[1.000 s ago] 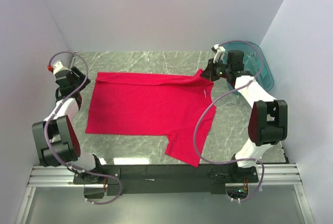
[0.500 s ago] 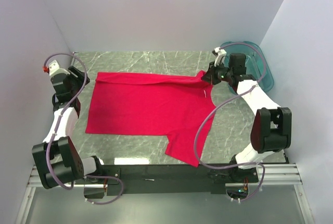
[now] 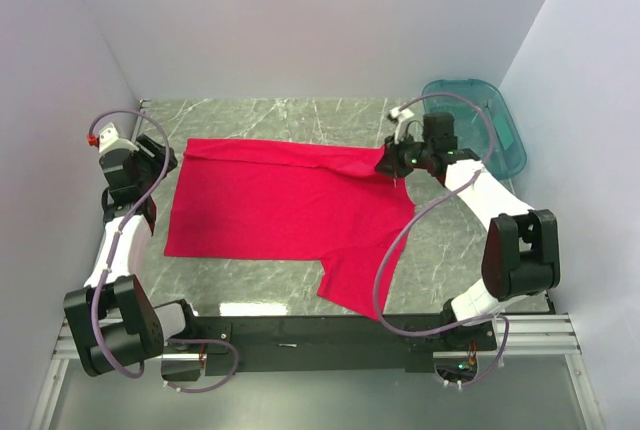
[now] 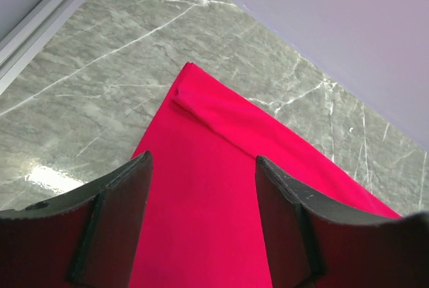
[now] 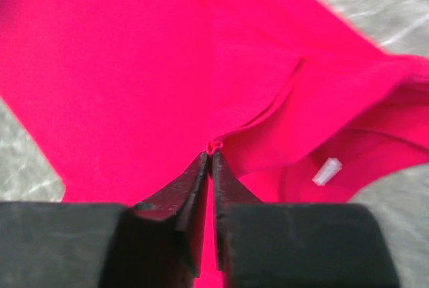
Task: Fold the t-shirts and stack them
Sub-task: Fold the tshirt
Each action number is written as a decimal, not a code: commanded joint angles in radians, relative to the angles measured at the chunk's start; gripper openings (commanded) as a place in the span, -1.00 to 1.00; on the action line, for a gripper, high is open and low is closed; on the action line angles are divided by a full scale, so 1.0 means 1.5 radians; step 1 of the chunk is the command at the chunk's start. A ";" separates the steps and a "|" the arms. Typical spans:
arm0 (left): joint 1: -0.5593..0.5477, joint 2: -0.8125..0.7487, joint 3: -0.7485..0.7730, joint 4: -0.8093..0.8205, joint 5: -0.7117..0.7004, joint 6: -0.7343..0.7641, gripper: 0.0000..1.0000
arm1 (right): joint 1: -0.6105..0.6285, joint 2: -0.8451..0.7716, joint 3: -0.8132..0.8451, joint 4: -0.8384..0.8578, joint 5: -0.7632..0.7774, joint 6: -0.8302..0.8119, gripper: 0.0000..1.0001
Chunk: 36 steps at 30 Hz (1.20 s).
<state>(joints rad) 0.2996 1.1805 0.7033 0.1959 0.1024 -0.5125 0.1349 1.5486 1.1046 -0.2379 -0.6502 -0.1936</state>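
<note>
Locate the red shirt [image 3: 290, 200] spread open across the middle of the grey marble surface [image 3: 450, 240], hem toward the left arm, collar [image 5: 365, 137] toward the right arm. Note one sleeve [image 3: 355, 285] lying flat and pointing at the near edge of the surface. Note a narrow rolled fold [image 4: 201, 110] along the far edge of the shirt, starting at the far left corner and running back toward the right, plain in the left wrist view.

Find the left pincer [image 4: 202, 161] at the far left corner of the shirt, aimed along the far edge. Read its fingers as spread wide, with nothing between them. See it held well above the cloth, not touching it.

Find the right pincer [image 5: 210, 157] at the far right corner of the shirt, just beside the collar. Read its fingers as pressed almost together, pinching a small nip of red cloth at the very tips. Note the cloth gathered into soft folds around the pinch. Note the white label [image 5: 326, 171] inside the collar, just right of the fingertips in the right wrist view.

See the teal bin [image 3: 490, 130] at the far right corner of the surface, beyond the right arm and apart from the shirt.
</note>
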 commanded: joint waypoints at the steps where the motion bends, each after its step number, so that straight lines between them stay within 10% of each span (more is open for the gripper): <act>1: 0.003 -0.027 -0.007 0.008 0.018 -0.002 0.36 | 0.037 -0.026 -0.008 -0.048 0.020 -0.062 -0.63; 11: 0.003 -0.070 -0.018 0.006 0.038 -0.009 0.36 | 0.043 -0.078 -0.021 -0.079 0.094 -0.105 0.17; 23: 0.003 -0.214 -0.062 -0.112 0.157 0.036 0.37 | 0.059 0.322 0.302 -0.250 0.124 0.023 0.22; 36: 0.002 -0.278 -0.077 -0.159 0.181 0.050 0.37 | 0.060 0.403 0.342 -0.248 0.125 0.038 0.10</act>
<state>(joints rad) 0.2996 0.7753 0.5922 -0.0364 0.3473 -0.4564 0.2173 2.1429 1.6222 -0.6022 -0.4469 -0.1425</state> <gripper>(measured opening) 0.687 0.557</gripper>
